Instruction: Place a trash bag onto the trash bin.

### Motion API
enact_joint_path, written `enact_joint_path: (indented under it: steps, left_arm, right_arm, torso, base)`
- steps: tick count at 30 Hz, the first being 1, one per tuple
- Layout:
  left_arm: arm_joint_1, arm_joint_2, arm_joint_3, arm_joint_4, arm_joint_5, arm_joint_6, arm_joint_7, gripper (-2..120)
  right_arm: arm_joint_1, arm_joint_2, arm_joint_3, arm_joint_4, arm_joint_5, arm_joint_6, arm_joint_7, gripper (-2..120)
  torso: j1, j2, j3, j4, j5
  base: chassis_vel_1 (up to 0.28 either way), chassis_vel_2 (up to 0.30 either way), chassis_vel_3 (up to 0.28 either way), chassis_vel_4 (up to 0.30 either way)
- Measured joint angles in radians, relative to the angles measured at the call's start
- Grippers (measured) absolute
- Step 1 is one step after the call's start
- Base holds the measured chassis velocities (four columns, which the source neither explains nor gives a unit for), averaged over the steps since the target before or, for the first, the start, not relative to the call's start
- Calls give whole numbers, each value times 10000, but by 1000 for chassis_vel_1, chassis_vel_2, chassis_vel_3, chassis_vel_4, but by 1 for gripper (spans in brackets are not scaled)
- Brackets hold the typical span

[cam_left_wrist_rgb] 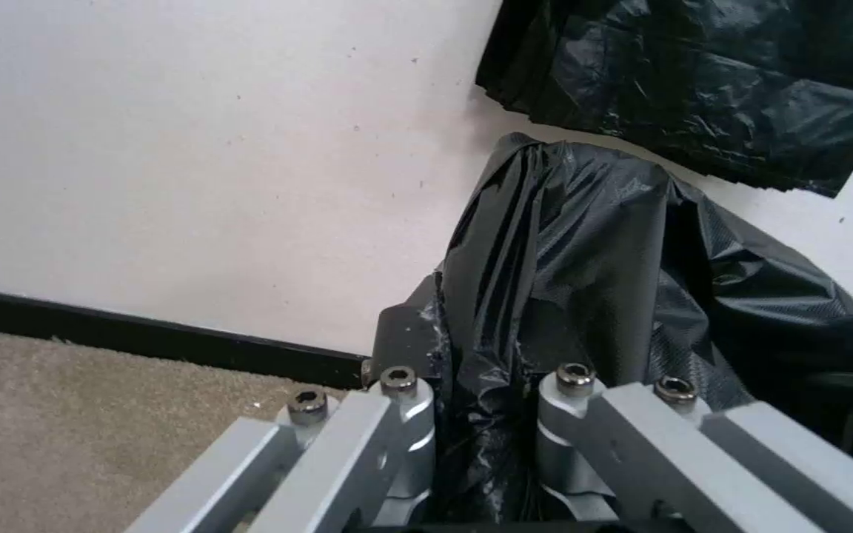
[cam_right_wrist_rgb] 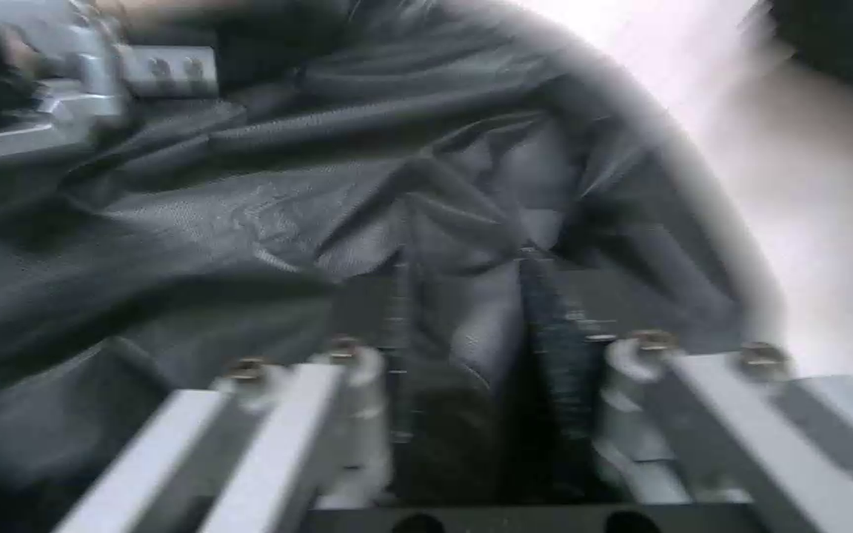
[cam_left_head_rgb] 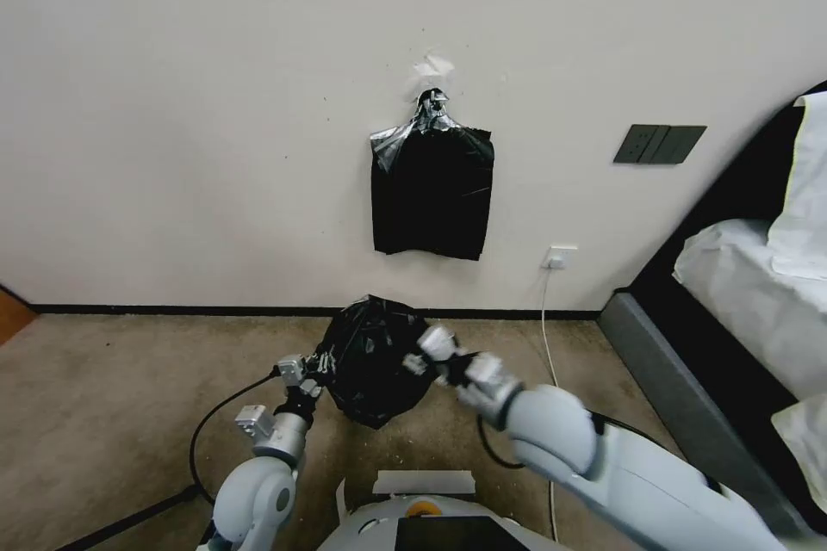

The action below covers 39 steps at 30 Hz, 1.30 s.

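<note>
You see two glossy white, rounded arms, each ending in a silver-grey metal wrist. The left gripper and right gripper have flat grey linkage bars pinned with hex-socket screws. A black cable loops beside the left arm.

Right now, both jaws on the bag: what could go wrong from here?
1. The thin trash bag is pinched between the left gripper and the right gripper; pulling apart could tear it.
2. Bunched film in the left jaws may slip.
3. The bag hides whatever sits beneath, so alignment is unverified.
</note>
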<state>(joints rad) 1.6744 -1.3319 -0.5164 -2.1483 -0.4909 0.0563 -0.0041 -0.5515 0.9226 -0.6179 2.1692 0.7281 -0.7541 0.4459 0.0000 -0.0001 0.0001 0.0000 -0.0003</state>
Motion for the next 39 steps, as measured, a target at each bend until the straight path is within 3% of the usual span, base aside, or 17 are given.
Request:
enact_joint_path:
  steps: [5,12,19,23,30,31,33,35,36,38,39]
  left_arm:
    - [1,-173,69,81,450,-152,113,7]
    - [53,-280,182,20,667,-231,139,7]
    - [157,-432,271,-54,667,-264,140,7]
    - [111,-456,287,41,623,-268,138,7]
    - [-114,-462,256,394,-16,-134,-142,7]
    - [-207,-471,313,470,-691,141,-489,7]
    - [-241,-471,349,482,-969,261,-629,7]
    - [-314,-409,457,468,-2359,757,-1024,7]
    - [-314,-409,457,468,-2359,757,-1024,7]
    - [-330,-354,501,514,-3474,1185,-1191,7]
    - [-330,-354,501,514,-3474,1185,-1191,7]
  right_arm:
    - [1083,374,-1331,-1183,474,50,181,0]
    - [1796,949,-2439,-2584,616,112,172,0]
    - [1980,1536,-2914,-4043,540,144,100,0]
    - [1956,1477,-2887,-3962,533,154,113,0]
    - [1351,659,-1980,-2022,525,167,271,0]
    - [823,186,-1313,-1055,446,168,287,0]
    - [584,29,-1001,-719,377,172,283,0]
    - [-430,-373,267,269,-119,179,68,0]
    - [-430,-373,267,269,-119,179,68,0]
    - [-1688,-392,1894,971,-827,519,-434,2]
    - [-1688,-392,1894,971,-827,519,-434,2]
  torso:
    - [0,0,0,-2,1]
    - [0,0,-1,2,3]
    - [0,0,-1,1,2]
    - [0,0,-1,2,4]
    - [0,0,-2,0,5]
    - [0,0,-2,0,4]
    - [0,0,-2,-3,3]
    - [0,0,-2,-4,4]
    - [0,0,-2,-4,4]
    - [0,1,-3,1,3]
    - [0,1,-3,1,3]
  base:
    - [0,0,0,0]
    - [0,0,0,0]
    - [0,0,0,0]
    - [0,0,0,0]
    - [0,0,0,0]
    - [0,0,0,0]
    - [0,0,0,0]
    - [0,0,0,0]
    - [0,0,0,0]
    - [0,0,0,0]
    - [0,0,0,0]
